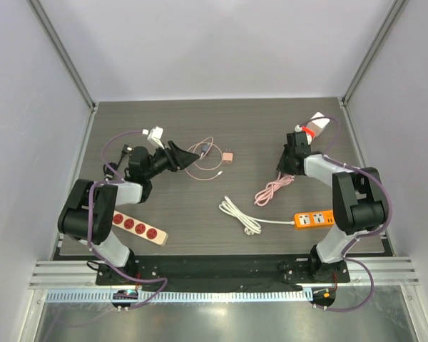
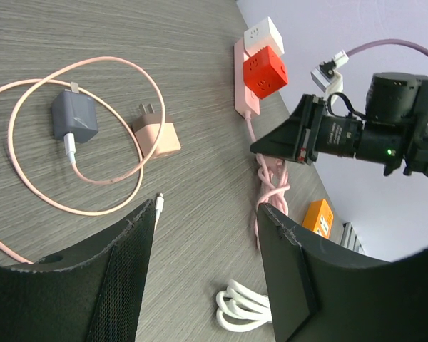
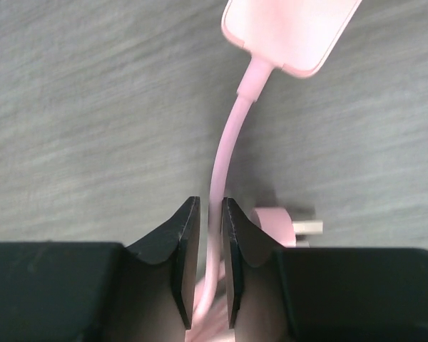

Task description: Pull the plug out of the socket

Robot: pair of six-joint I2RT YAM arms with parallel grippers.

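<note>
A pink power strip point(image 2: 240, 85) lies at the far right of the table with a red cube plug point(image 1: 311, 132) and a white cube plug point(image 1: 319, 121) seated in it; both also show in the left wrist view, the red cube point(image 2: 265, 70) and the white cube point(image 2: 264, 34). My right gripper point(image 1: 294, 158) sits just in front of the strip's end point(image 3: 289, 28), low over the table. Its jaws point(image 3: 210, 214) are slightly open around the strip's pink cable point(image 3: 225, 164). My left gripper point(image 1: 187, 155) is open and empty at the middle left, also open in its own view point(image 2: 207, 206).
The strip's own pink plug point(image 3: 285, 226) lies beside the right fingers. A coiled thin pink cable point(image 2: 78, 142) with a grey charger point(image 2: 73, 117) and a pink charger point(image 2: 157, 135) lies ahead of the left gripper. A white cable point(image 1: 239, 214), an orange strip point(image 1: 314, 219) and a red-socket strip point(image 1: 139, 228) lie nearer.
</note>
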